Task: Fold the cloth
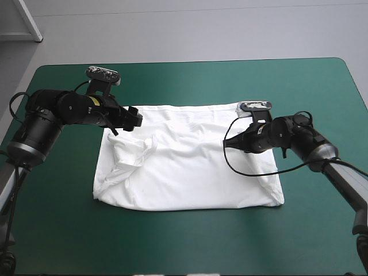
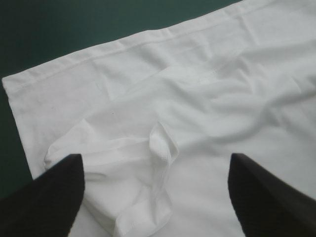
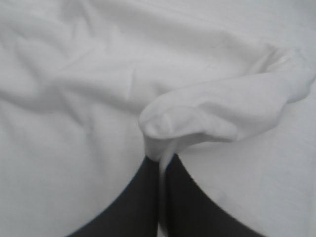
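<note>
The white T-shirt (image 1: pixel 190 172) lies spread on the teal-green cover, with its left sleeve (image 1: pixel 129 152) folded inward into a rumpled ridge. My left gripper (image 1: pixel 135 119) hovers over the shirt's far left corner. In the left wrist view this gripper (image 2: pixel 155 165) is open, its black fingers (image 2: pixel 54 197) standing apart over the bunched sleeve (image 2: pixel 123 153). My right gripper (image 1: pixel 226 144) is raised above the shirt's right half. In the right wrist view it (image 3: pixel 160 160) is shut on a raised fold of the T-shirt (image 3: pixel 217 113), which bulges just ahead of the fingertips.
Bare teal-green cover (image 1: pixel 190 241) surrounds the shirt, widest toward the table's left and right sides. The shirt's hemmed far edge (image 2: pixel 123 47) runs close to the left gripper, with cover beyond it.
</note>
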Available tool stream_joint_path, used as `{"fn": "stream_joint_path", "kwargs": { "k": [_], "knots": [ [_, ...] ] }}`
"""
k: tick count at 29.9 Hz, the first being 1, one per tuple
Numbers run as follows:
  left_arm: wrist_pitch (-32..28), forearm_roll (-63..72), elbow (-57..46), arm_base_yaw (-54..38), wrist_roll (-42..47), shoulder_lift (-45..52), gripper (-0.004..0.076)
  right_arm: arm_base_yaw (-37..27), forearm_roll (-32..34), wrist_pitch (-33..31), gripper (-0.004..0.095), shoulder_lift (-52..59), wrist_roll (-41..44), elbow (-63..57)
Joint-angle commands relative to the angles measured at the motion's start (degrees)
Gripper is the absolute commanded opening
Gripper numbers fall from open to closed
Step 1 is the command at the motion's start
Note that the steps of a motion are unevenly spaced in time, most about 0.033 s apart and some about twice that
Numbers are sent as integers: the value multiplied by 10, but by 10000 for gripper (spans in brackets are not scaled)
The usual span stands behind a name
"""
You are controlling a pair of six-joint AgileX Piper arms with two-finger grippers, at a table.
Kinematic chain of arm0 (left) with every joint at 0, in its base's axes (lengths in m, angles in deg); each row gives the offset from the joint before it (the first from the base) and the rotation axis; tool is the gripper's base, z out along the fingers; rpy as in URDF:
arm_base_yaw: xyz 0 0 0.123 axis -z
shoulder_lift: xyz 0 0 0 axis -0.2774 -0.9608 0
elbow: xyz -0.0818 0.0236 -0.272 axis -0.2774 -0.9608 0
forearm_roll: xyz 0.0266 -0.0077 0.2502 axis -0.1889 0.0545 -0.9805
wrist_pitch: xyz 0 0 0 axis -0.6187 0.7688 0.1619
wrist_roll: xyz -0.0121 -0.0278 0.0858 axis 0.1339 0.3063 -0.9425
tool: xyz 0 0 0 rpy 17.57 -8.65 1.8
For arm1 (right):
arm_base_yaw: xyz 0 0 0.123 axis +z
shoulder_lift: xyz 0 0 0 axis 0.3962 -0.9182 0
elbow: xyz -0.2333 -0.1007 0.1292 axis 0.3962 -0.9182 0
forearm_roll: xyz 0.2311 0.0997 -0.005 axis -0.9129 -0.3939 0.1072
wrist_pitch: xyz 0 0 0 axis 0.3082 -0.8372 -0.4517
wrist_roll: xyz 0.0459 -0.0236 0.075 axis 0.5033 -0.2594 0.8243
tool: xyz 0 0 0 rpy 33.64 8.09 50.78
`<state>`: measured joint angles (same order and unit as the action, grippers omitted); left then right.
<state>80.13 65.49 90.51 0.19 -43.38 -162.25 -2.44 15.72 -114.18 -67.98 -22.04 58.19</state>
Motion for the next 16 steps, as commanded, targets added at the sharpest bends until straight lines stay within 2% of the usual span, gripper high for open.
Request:
{"fn": "stream_joint_path", "kwargs": {
  "k": [1, 4, 5, 8, 10, 12, 16],
  "knots": [
    [-21, 6, 20, 1, 4, 22, 580, 18, -7, 25, 63, -5, -6, 15],
    [-17, 6, 20, 1, 4, 22, 580, 22, -14, 29, 307, -32, -26, 15],
    [-17, 6, 20, 1, 4, 22, 580, 22, -13, 34, 436, -38, -30, 15],
    [-12, 4, 20, 1, 4, 22, 580, 21, 2, 40, 672, -38, -28, 17],
    [-5, -3, 20, 1, 1, 22, 580, 20, 15, 25, 720, -27, -14, 25],
    [15, -20, 20, 1, 4, 22, 580, 20, 41, -6, 716, -9, 9, 31],
    [88, -75, 20, 1, 37, 22, 580, 20, 108, -117, 711, 45, 59, 33]
  ]
}}
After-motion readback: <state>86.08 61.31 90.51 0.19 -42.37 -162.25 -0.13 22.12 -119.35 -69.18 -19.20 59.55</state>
